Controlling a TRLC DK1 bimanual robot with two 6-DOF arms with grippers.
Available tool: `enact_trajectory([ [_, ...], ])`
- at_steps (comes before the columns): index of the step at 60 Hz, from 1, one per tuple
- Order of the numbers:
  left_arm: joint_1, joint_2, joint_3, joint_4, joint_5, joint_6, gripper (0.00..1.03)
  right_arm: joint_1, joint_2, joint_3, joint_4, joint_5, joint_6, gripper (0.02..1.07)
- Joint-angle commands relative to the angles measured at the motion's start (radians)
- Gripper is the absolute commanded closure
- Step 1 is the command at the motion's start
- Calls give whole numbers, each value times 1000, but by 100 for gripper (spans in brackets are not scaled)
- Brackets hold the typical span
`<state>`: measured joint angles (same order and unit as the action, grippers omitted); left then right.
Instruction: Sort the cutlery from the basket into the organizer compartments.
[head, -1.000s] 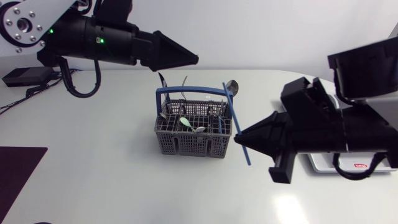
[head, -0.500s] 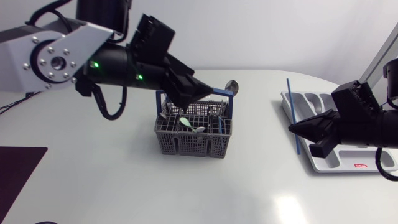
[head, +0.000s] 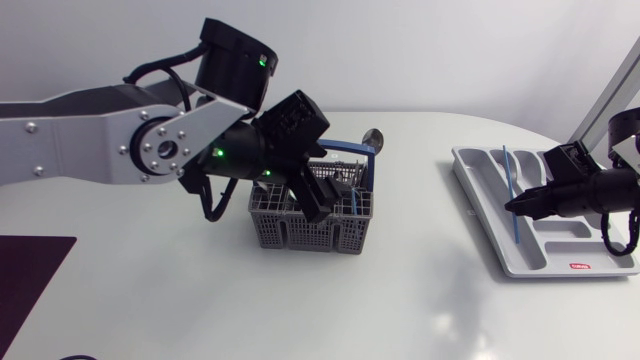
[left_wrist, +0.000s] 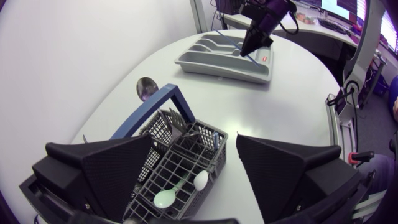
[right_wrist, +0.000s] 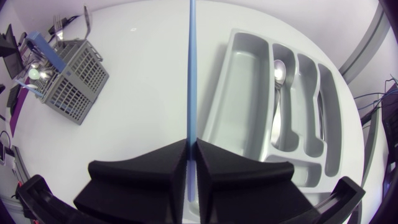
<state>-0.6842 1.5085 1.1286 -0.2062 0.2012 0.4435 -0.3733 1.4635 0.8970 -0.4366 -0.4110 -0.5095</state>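
At the left of the table, the silver-grey left arm is stretched toward the middle, and its matte black left gripper (head: 316, 200) is held over the grey plastic mesh cutlery basket (head: 300, 232). Its fingers are spread wide, and nothing is held between them. The basket is spanned by a blue hoop handle (left_wrist: 158, 99). A pale green spoon (left_wrist: 166, 198) and a white spoon (left_wrist: 201, 180) are seen lying in it, and a metal spoon (head: 372, 136) is propped bowl-up at its far side. Well apart to the right, a thin blue rod (head: 510, 195) is clamped near its middle between the closed fingers of the right gripper (right_wrist: 191, 144). The rod is held over the basket-side part of the grey plastic organizer tray (head: 500, 250); whether it touches the tray cannot be told. One metal spoon (right_wrist: 279, 71) is seen lying in a narrow compartment.
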Motion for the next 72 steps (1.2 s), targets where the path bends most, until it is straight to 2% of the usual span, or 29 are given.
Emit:
enact_trajectory([
  [1, -15, 24, -36, 13, -20, 38, 10, -15, 75, 49, 16, 24, 3, 101],
  [9, -18, 27, -55, 28, -40, 54, 10, -16, 185, 112, 21, 75, 54, 101],
  [23, -29, 53, -76, 62, -71, 78, 10, -10, 331, 181, 19, 107, 108, 100],
  [41, -66, 111, -75, 119, -95, 90, 10, 16, 417, 217, 36, 149, 147, 98],
  [46, -72, 128, -69, 134, -95, 90, 10, 19, 416, 217, 42, 152, 149, 90],
  [49, -74, 136, -69, 145, -95, 89, 10, 19, 414, 215, 44, 153, 151, 82],
  [51, -75, 140, -69, 152, -95, 89, 10, 19, 411, 212, 45, 153, 151, 72],
  [55, -77, 145, -72, 166, -95, 87, 13, 19, 396, 200, 50, 153, 151, 44],
  [56, -77, 145, -72, 168, -95, 87, 13, 19, 393, 198, 50, 155, 151, 40],
  [57, -77, 145, -73, 171, -95, 86, 13, 19, 383, 192, 53, 155, 151, 33],
  [61, -78, 142, -82, 188, -94, 83, 18, 19, 353, 171, 65, 167, 149, 18],
  [65, -78, 140, -92, 208, -94, 77, 23, 20, 325, 151, 75, 169, 143, 13],
  [72, -80, 145, -90, 223, -88, 67, 36, 27, 276, 122, 85, 173, 140, 12],
])
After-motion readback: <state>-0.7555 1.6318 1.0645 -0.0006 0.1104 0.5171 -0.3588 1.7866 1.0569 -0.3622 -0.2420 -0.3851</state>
